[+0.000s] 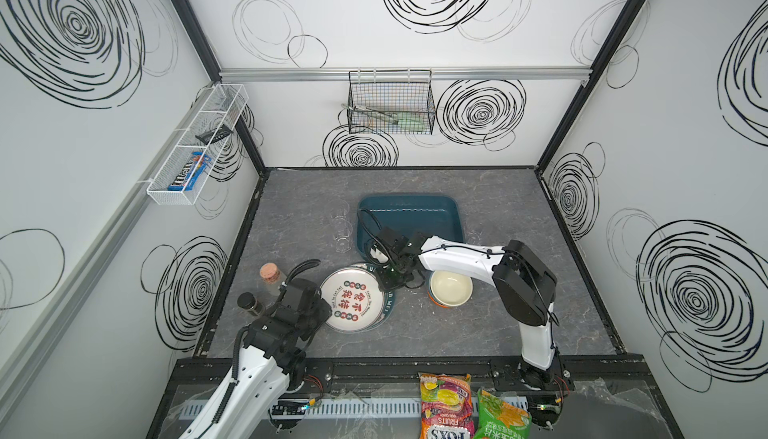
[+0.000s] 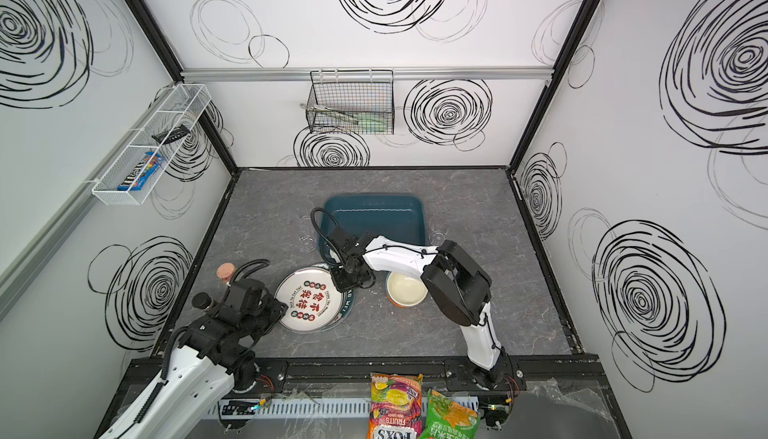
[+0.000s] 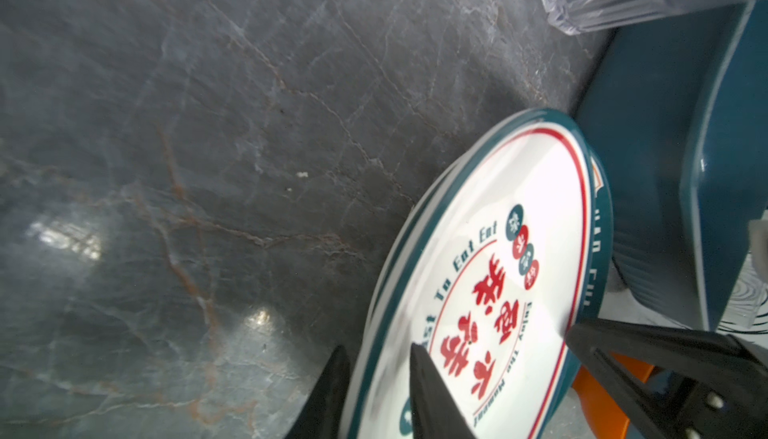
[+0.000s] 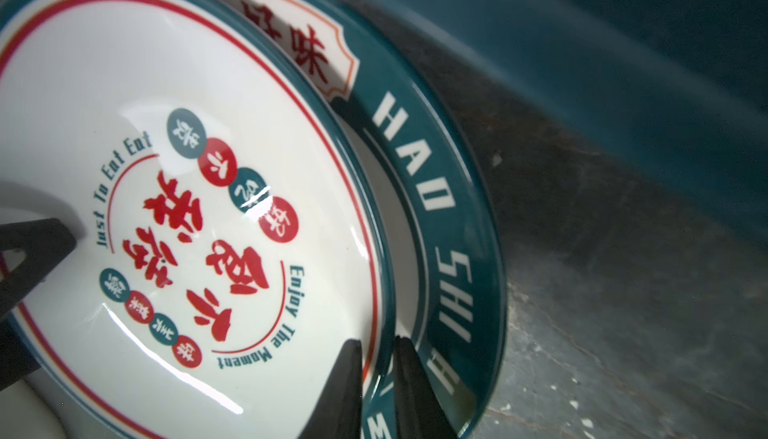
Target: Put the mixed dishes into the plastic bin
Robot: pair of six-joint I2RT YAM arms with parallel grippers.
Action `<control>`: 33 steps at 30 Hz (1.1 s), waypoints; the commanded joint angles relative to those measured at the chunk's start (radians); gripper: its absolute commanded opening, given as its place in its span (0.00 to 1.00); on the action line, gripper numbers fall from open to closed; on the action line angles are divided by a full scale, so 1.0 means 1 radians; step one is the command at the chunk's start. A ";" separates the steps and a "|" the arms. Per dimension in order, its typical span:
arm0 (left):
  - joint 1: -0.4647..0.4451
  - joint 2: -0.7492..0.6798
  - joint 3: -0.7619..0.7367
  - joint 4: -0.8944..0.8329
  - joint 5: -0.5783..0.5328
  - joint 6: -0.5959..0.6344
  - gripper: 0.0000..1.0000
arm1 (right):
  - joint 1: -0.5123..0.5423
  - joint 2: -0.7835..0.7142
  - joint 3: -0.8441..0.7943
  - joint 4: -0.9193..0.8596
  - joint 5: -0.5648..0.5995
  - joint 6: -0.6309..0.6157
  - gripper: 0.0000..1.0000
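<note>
In both top views, the top plate (image 1: 353,302) (image 2: 309,302), printed with red Chinese characters, was seen lying offset on a teal-rimmed lower plate (image 1: 388,307) on the grey table (image 1: 457,333). The pair lay just in front of the plastic bin (image 1: 409,200), with the left gripper (image 1: 325,312) at the top plate's left edge and the right gripper (image 1: 388,281) at its far right edge. A cream bowl (image 1: 451,287) was placed near them to the right. In the left wrist view, the left gripper's fingers (image 3: 432,391) were set either side of the top plate's rim; whether the rim was pinched could not be told. In the right wrist view, the right gripper (image 4: 377,343) was clamped on the opposite rim, the lettered lower plate (image 4: 436,167) showing beneath.
</note>
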 commanded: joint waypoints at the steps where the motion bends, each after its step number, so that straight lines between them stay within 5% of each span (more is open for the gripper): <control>1: -0.006 -0.012 0.054 0.009 -0.015 -0.002 0.25 | 0.013 0.004 0.007 0.008 -0.016 -0.002 0.19; 11: -0.004 -0.061 0.084 0.016 -0.022 -0.001 0.08 | 0.011 -0.038 0.001 0.013 -0.004 0.003 0.27; 20: -0.004 -0.071 0.191 0.008 -0.042 0.040 0.04 | -0.026 -0.184 -0.034 0.044 -0.022 0.010 0.34; 33: -0.004 -0.078 0.275 0.097 0.026 0.042 0.00 | -0.238 -0.487 -0.228 0.183 -0.252 0.065 0.47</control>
